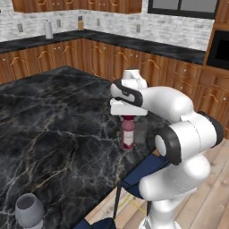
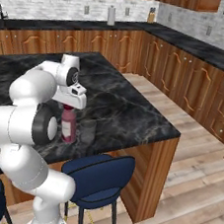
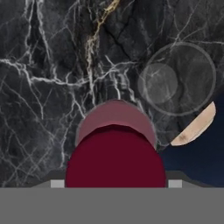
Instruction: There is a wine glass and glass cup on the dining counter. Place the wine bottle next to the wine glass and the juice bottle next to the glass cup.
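The jaws [image 1: 128, 117] stood directly over the red cap of the juice bottle [image 1: 128, 133], one on each side of it, but whether they were grasping the cap or only released around it could not be told, because the white hand covered them in both base views. In the hand view the dark red cap filled the lower middle, with the dusty pink shoulder of the bottle [image 3: 114, 117] just above it. The bottle stood upright on the black marble bench [image 1: 58, 134], near its edge. The glass cup [image 3: 179, 78] was just beside the bottle, at about 1 o'clock from it in the hand view, seen as a faint clear ring. In the left base view the wine glass [image 1: 29, 210] stood well apart, at about 7 o'clock from the bottle. Blue stools [image 2: 99, 174] stood under the bench edge.
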You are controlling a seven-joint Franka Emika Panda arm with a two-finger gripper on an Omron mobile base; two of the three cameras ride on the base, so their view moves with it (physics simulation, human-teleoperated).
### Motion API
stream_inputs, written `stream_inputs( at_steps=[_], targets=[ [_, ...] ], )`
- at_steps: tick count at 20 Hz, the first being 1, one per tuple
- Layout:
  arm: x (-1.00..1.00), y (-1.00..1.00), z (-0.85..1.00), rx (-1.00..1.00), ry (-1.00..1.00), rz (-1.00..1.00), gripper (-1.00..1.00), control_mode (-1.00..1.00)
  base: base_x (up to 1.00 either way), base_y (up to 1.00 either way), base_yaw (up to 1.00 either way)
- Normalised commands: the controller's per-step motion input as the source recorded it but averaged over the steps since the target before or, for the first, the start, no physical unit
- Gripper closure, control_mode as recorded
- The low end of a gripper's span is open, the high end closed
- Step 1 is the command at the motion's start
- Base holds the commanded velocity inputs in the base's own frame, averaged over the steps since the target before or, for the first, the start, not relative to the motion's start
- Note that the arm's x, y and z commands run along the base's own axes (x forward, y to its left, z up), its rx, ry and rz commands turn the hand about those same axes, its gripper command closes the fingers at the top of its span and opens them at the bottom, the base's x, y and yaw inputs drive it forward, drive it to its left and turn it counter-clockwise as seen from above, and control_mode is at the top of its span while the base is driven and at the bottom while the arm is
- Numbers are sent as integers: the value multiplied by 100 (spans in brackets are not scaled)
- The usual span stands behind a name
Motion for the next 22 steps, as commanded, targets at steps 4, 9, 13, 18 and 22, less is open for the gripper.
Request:
stream_inputs(
  at_steps=[4,9,13,18,22],
  targets=[
    [-18,-10,-27,0,0,-6,-100,-100,0,0,0],
    [-13,-15,-12,0,0,-7,-100,-100,0,0,0],
    [-2,-5,2,0,-2,-1,-100,-100,0,0,0],
    [-9,1,13,0,-7,0,-100,-100,0,0,0],
    [-17,8,12,0,-12,0,-100,-100,0,0,0]
  ],
)
